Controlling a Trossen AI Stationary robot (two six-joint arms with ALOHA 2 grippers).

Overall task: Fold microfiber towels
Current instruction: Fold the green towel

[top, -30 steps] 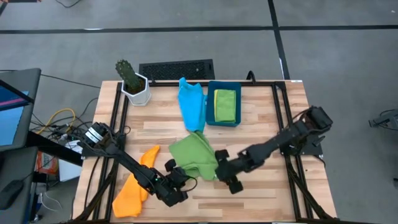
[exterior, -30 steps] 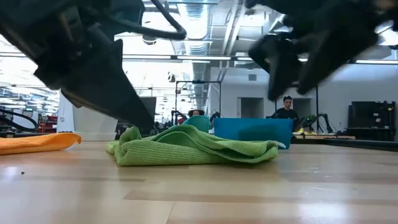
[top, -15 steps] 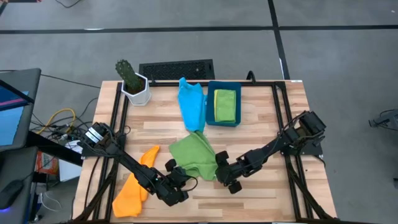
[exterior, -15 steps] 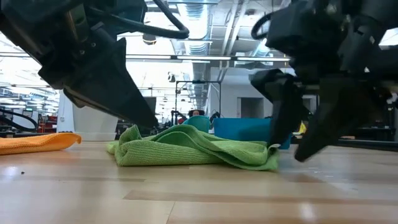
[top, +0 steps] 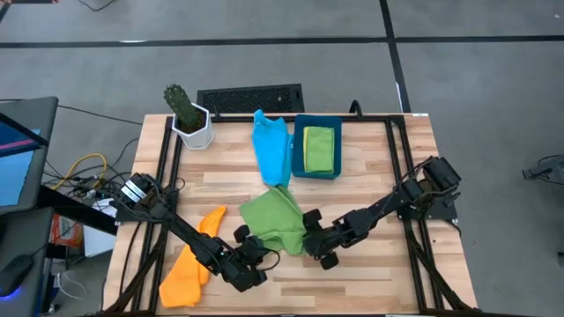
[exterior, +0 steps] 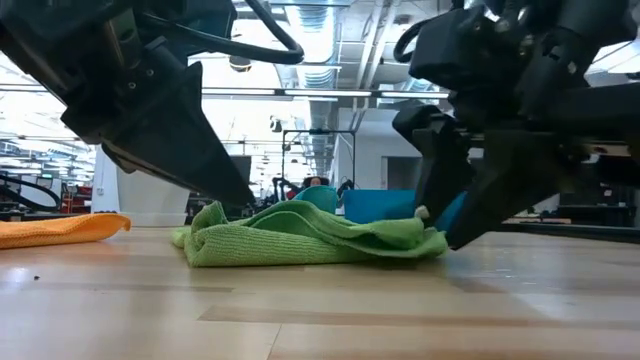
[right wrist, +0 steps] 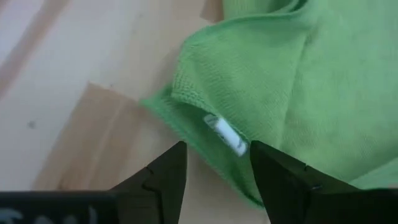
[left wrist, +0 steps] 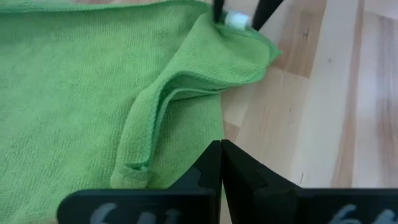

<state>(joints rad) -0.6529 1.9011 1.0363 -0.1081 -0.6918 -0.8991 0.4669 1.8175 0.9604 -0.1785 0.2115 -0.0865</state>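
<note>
High: bin [top: 318, 151] holds a folded green towel [top: 319, 148]; blue towel [top: 270, 146] beside it | Low: crumpled green towel [exterior: 310, 236] on tabletop [exterior: 320, 310] | Left wrist: left gripper [left wrist: 221, 163] clenched, empty | Right wrist: right gripper [right wrist: 217, 163] released, straddling towel's tagged corner.

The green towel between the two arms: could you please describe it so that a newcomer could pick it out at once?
On the wooden table, look at the near middle, below the dark blue bin. The green towel lies crumpled there on the bare wood. Unlike the light blue towel and orange towel, it bears a small white tag.
</note>
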